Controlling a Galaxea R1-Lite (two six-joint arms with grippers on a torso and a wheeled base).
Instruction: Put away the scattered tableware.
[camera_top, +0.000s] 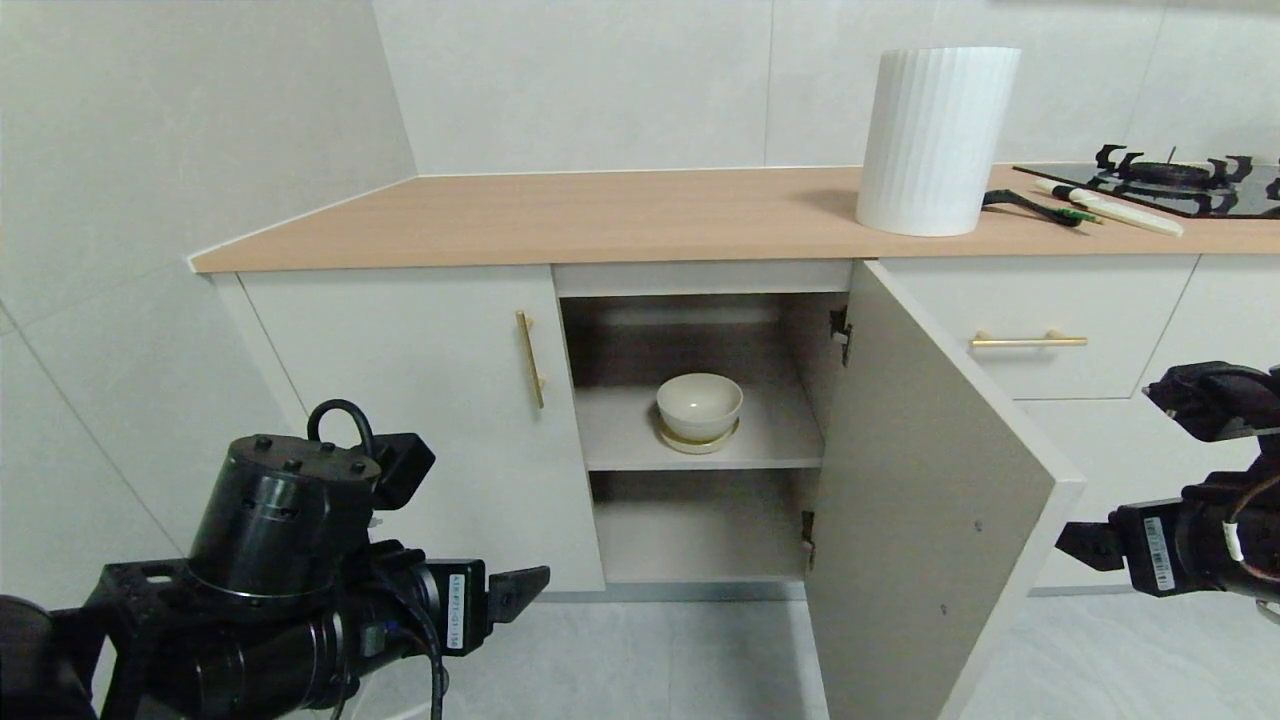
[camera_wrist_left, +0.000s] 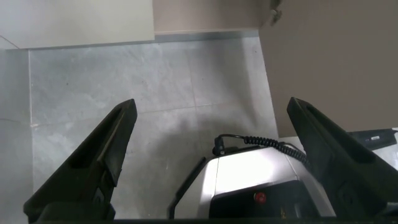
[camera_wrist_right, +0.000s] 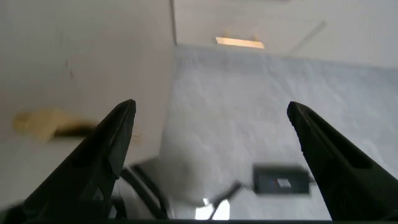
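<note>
A cream bowl (camera_top: 699, 403) sits on a small saucer (camera_top: 697, 441) on the middle shelf of the open cabinet (camera_top: 700, 455). On the wooden counter (camera_top: 560, 215), far right, lie a black-handled utensil (camera_top: 1030, 207) and a white-handled knife (camera_top: 1110, 212). My left gripper (camera_top: 520, 588) hangs low in front of the closed left door, open and empty; its fingers (camera_wrist_left: 93, 168) spread wide over the floor. My right gripper (camera_top: 1088, 545) is low at the right, beyond the open door's edge, open with nothing in it, its fingers (camera_wrist_right: 102, 155) far apart.
The cabinet door (camera_top: 930, 480) swings out towards me between the two arms. A tall white ribbed container (camera_top: 935, 140) stands on the counter beside a black gas hob (camera_top: 1170, 180). A drawer with a gold handle (camera_top: 1028, 341) is to the right. Grey tiled floor (camera_wrist_left: 155, 81) lies below.
</note>
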